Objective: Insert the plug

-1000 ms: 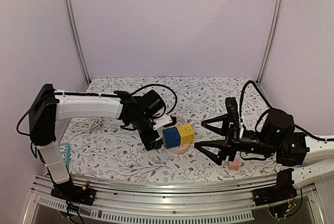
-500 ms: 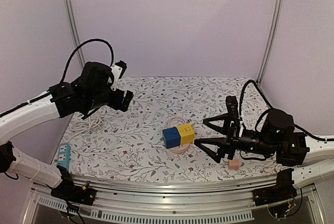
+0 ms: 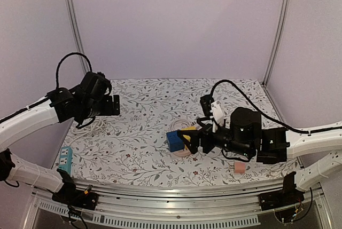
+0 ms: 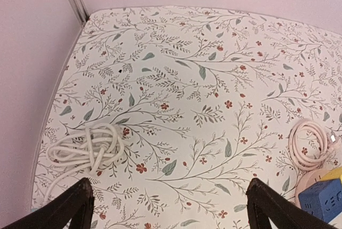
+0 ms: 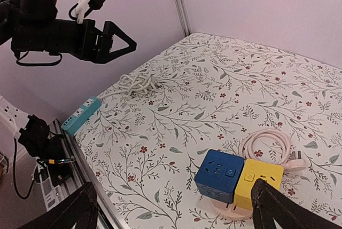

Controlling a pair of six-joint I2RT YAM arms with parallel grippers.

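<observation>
Reaching stage: left hand (image 4: pixel 168 186) and right hand (image 5: pixel 172 186) hang spread and empty; next, pinch the plug (image 5: pixel 295 160), at the socket cube's (image 5: pixel 222 173) three o'clock in the right wrist view.

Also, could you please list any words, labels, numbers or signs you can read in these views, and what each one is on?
No words, brands or numbers can be read in any view.
Blue cube: small white marks on top, too small to read.
Yellow cube: one small white mark, too small to read.
Power strip: no print that can be made out.
</observation>
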